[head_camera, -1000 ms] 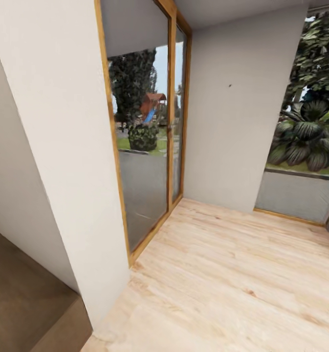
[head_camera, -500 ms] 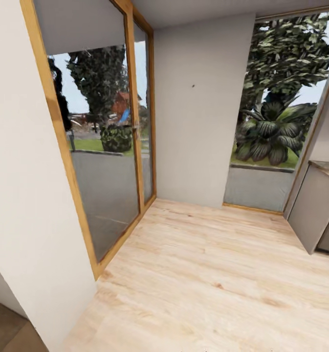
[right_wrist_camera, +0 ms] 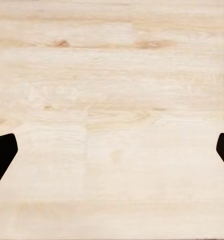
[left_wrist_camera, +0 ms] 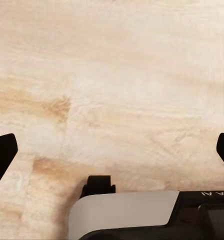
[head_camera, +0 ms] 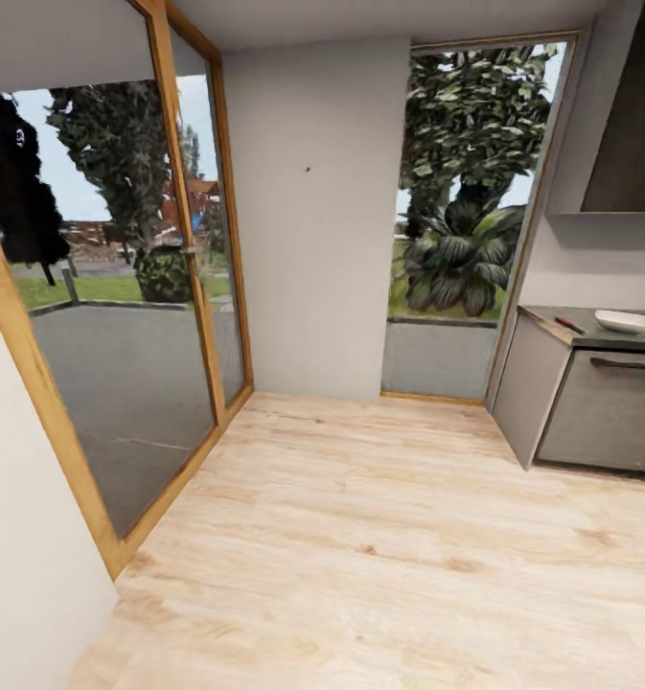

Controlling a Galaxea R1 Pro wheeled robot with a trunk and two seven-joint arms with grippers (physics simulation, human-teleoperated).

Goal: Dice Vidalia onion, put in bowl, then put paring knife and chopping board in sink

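From the head camera I saw a pale wooden floor [head_camera: 380, 537] running up to a white wall [head_camera: 312, 220], with a wood-framed glass door [head_camera: 121, 316] on the left side and a tall window [head_camera: 466, 220] on the far side looking out on leafy plants. At the right edge of that view stood the countertop [head_camera: 590, 335], a grey slab with a pale edge over light grey cabinets [head_camera: 605, 412]. On it sat the bowl [head_camera: 626, 321], white and shallow, and just beside it, nearer the countertop's left end, lay something small with a red handle that I took for the paring knife [head_camera: 569, 325], though it was too small to make out well. A dark panel [head_camera: 633, 125] hung on the wall above. Through the left wrist camera I saw my left gripper [left_wrist_camera: 112, 150] with its dark fingertips spread wide apart and nothing between them, over bare floorboards. The right gripper [right_wrist_camera: 112, 150] was likewise spread wide and empty above the boards.
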